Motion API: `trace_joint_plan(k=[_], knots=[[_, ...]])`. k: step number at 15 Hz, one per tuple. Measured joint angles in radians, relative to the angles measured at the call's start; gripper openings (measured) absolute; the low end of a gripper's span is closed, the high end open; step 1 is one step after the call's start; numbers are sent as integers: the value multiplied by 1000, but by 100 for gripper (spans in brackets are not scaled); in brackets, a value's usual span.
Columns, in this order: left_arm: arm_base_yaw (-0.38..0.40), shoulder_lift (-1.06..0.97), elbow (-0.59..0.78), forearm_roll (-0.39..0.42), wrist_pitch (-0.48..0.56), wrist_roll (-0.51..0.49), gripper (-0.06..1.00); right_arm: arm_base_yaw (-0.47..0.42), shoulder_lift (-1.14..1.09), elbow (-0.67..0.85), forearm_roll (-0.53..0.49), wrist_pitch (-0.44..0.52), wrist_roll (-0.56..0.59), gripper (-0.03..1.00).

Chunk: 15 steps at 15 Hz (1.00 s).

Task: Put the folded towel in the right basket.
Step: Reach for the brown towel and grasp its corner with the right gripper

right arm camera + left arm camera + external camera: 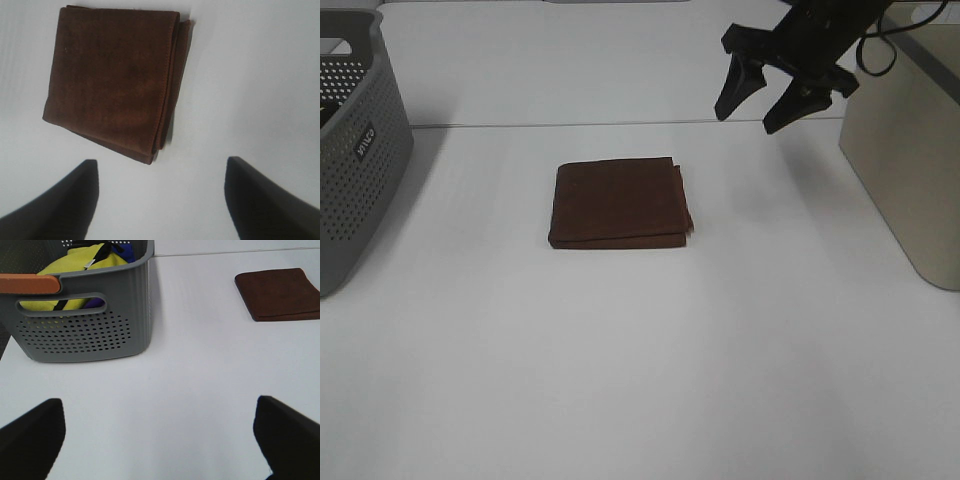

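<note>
A plain white table [640, 400] fills the scene, and its near part is seen to carry nothing of the task. Toward the middle, the folded towel [620, 203] is laid flat on the surface, brown, squared up, with its layered edges turned toward the right side. It is touched by neither arm, so the task is judged to be at its very start: the towel has not yet been grasped, lifted or carried, and all of that is left to do. Farther back and to the right, the right gripper [748, 122] is held in the air with its jaws spread wide and nothing between them. In the right wrist view its dark fingers [60, 205] are seen apart from the towel, which lies ahead of them and off to one side rather than between them. The right basket [910, 150], beige, stands at the right edge, well apart from the towel. At the far left a grey basket [360, 170] is set, and the left gripper [160, 450] is seen wide open and empty near it.
</note>
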Motion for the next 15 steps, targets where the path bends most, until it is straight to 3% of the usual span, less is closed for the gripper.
trace_joint_plan(k=[6,15], knots=[[0,0,0,0,0,0,97,0,294,-206,159,49,-55,67],[0,0,0,0,0,0,97,11,427,-242,288,35,-85,67]])
